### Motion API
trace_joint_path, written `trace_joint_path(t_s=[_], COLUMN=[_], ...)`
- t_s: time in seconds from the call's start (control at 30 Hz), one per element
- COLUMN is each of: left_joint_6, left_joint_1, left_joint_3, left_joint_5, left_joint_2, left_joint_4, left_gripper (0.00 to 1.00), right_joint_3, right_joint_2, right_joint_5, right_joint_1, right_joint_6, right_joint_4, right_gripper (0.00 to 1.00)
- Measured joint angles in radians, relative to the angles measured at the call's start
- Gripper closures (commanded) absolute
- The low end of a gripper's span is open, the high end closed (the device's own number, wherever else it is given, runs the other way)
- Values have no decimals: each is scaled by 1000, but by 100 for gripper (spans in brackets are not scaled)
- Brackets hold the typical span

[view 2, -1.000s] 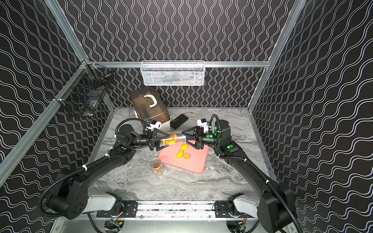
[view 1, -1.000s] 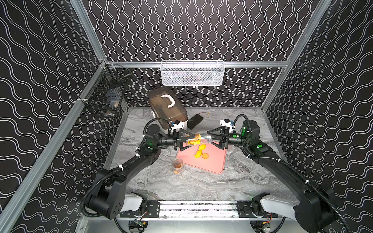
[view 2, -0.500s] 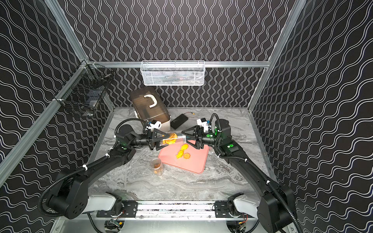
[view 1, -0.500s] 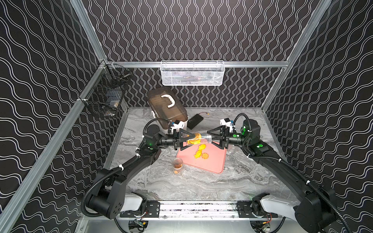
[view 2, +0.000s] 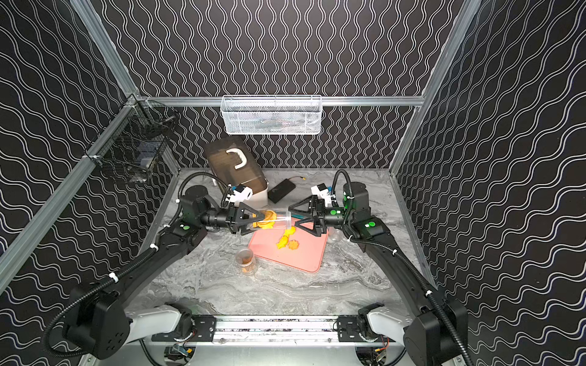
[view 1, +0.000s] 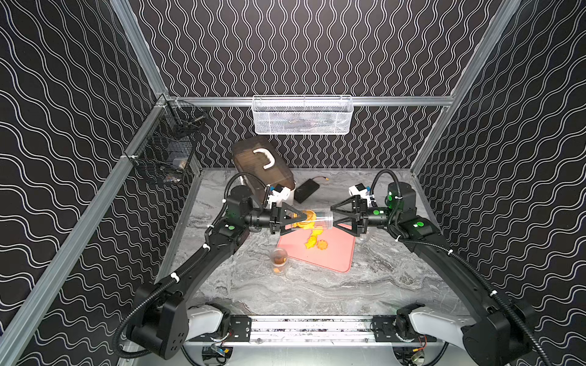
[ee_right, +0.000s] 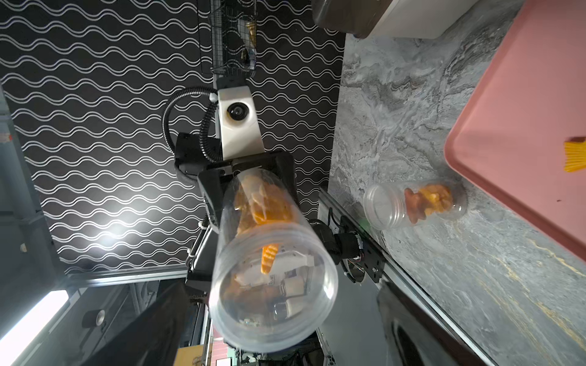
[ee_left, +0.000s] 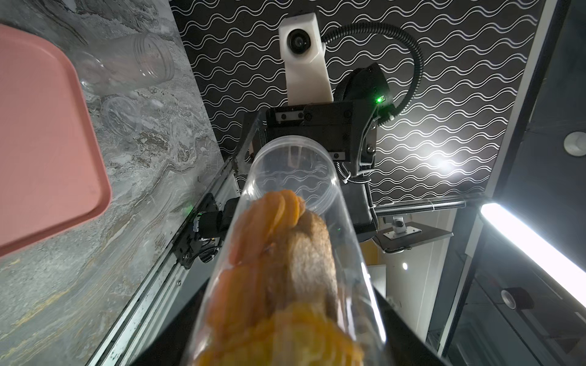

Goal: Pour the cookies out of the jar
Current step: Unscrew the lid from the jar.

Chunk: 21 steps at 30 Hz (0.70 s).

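Note:
A clear jar (view 1: pixel 318 219) (view 2: pixel 279 218) hangs level above the pink tray (view 1: pixel 339 256) (view 2: pixel 304 260). My left gripper (view 1: pixel 302 218) (view 2: pixel 262 218) is shut on one end of it. Yellow-orange cookies (view 1: pixel 306 221) (ee_left: pixel 269 253) and a brown one are packed at that held end. My right gripper (view 1: pixel 333 218) (view 2: pixel 291 217) is open, its fingers standing clear on either side of the jar's far end (ee_right: pixel 272 285). Three cookies (view 1: pixel 314 242) (view 2: pixel 287 242) lie on the tray below the jar.
A small jar with cookies (view 1: pixel 279 261) (ee_right: pixel 415 206) stands left of the tray. An empty clear jar (ee_left: pixel 133 63) and a lid (ee_left: pixel 122 115) lie at the tray's right. A brown box (view 1: pixel 263 164) and a black device (view 1: pixel 306 190) sit behind. Baskets hang on the walls.
My right gripper has opened and let go of the jar's end. My left gripper has closed tighter on the other end. The jar stays level.

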Motion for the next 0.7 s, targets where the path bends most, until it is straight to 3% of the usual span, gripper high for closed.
trace_joint_path(t_s=[0.7], left_joint_6=[-112], left_joint_1=[-1], left_joint_3=[-49], left_joint_5=[19], left_joint_2=[4], left_joint_4=[136], left_gripper=[35], right_joint_3=[-66], right_joint_2=[-24], right_joint_5=[-59], right_joint_1=[21], right_joint_6=[109], right_joint_4=[92], right_gripper=[16])
